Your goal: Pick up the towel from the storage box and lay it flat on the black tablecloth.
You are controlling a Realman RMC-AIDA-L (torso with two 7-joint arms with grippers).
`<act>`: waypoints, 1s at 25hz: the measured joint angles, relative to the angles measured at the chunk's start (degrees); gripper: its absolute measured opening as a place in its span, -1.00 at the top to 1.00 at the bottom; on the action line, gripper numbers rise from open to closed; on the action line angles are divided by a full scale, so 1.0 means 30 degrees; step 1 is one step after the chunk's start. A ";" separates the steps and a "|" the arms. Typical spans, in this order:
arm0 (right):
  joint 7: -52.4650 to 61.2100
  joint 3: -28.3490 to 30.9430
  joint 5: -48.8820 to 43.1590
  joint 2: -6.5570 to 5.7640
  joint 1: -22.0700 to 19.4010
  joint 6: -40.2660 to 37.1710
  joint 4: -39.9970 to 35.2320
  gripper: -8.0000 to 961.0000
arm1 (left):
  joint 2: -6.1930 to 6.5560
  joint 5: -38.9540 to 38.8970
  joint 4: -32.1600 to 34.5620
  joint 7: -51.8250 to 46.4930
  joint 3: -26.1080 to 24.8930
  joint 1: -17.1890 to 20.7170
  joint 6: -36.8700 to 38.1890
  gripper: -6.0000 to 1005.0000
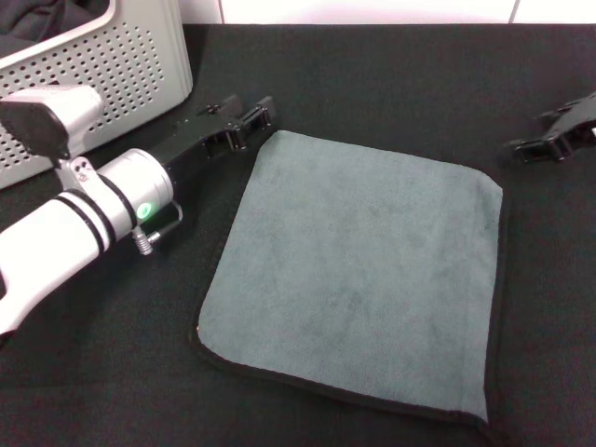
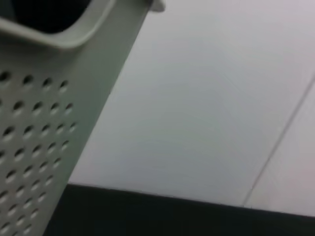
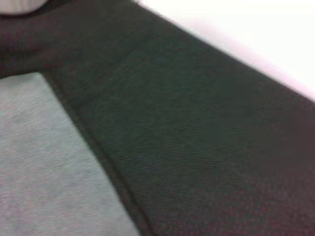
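We see the towel (image 1: 358, 270) spread flat, grey-green side up, on the black tablecloth (image 1: 372, 74), black edging visible along its near and right sides. The left gripper (image 1: 250, 121) sits low over the cloth just beside the towel's far-left corner; its fingers hold nothing, and they stand partly open. The right gripper (image 1: 551, 135) is off past the towel's far-right corner, apart from it, grasping nothing; it is partly open too. The storage box (image 1: 102, 74) stands just behind and to the outer side of the left gripper, perforated wall facing us; something dark lies inside it, too little showing to say what. In the left wrist view the storage box (image 2: 54, 123) wall and rim fill one side, dark interior at the rim, with a pale wall (image 2: 206, 108) behind. The right wrist view shows the towel (image 3: 44, 162) edge lying on the black tablecloth (image 3: 197, 137).
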 joint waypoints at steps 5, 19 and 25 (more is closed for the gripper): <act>0.1211 -0.0007 0.0060 -0.0001 -0.2341 0.1048 -0.4126 -0.41 | 0.0035 0.1728 0.1826 -0.1075 0.0068 0.1767 0.2369 -0.13; -0.8041 0.1117 1.4493 -0.0157 -0.6456 0.9991 -0.7095 -0.59 | 0.0423 0.9528 1.0841 -0.5156 0.0111 0.5972 1.2669 -0.47; -0.8661 -0.0079 1.6894 -0.0728 -0.6022 1.3026 -0.6521 -0.59 | 0.0622 1.1786 1.3005 -0.6159 0.0160 0.5392 1.6728 -0.46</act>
